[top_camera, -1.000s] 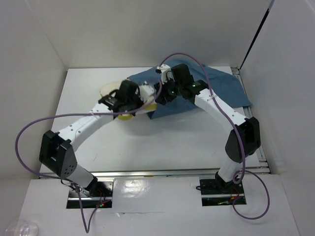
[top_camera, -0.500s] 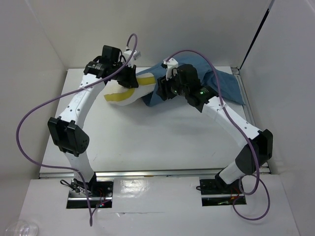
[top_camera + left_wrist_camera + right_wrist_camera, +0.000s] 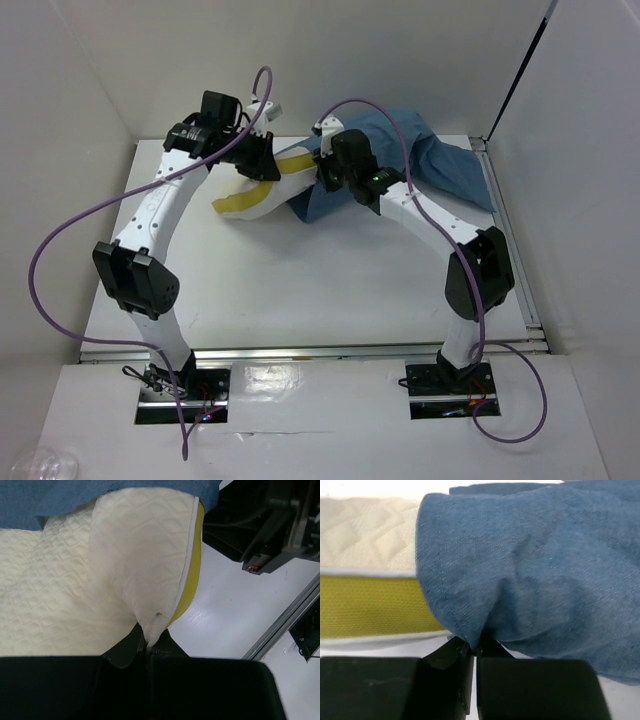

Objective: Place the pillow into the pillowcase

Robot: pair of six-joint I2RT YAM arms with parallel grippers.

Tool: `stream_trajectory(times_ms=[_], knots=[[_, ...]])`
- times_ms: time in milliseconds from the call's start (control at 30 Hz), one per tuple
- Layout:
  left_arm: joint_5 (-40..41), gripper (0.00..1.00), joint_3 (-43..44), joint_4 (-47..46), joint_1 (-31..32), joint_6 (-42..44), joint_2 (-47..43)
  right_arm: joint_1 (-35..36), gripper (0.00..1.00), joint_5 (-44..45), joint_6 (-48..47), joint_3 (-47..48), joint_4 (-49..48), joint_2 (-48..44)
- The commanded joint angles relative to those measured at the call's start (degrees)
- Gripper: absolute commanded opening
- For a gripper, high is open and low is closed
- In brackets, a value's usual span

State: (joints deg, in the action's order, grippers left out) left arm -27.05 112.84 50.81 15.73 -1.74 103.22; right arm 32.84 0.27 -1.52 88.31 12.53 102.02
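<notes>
White arms [image 3: 165, 205]; purple cables [image 3: 372, 101]; black joints [image 3: 135, 282], left hand [image 3: 147, 649], right hand [image 3: 474, 647].

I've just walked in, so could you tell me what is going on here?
Two arms are working on a pillow. The left gripper pinches one side of the cream pillow; the right gripper pinches a fold of the blue pillowcase right beside it. One end of the pillow is under the blue fabric; the rest is out.
</notes>
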Motion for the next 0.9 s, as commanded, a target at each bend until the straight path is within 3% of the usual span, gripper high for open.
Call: stream_trajectory(times_ms=[0,167,300,533,867], knots=[[-4.8,0.00,0.2,-2.5,0.1,-1.6,-7.2,-0.9,0.02,-1.7,-0.1,5.7,-4.1,1.3],[-4.8,0.00,-6.6,-7.1,0.1,-3.1,-8.5,-0.4,0.00,-9.4,1.8,14.5,1.9,3.0],[-3.6,0.00,-9.1,-11.1,0.6,-4.4,-7.7,4.0,0.00,-17.0,1.8,21.3,5.9,3.0],[-2.5,0.00,-8.6,-17.7,0.6,-8.8,-4.1,10.7,0.00,-33.7,1.3,32.0,13.5,3.5],[1.8,0.00,-4.6,-25.4,-5.8,-16.3,-2.2,11.3,0.00,-49.0,1.3,40.6,23.5,4.6]])
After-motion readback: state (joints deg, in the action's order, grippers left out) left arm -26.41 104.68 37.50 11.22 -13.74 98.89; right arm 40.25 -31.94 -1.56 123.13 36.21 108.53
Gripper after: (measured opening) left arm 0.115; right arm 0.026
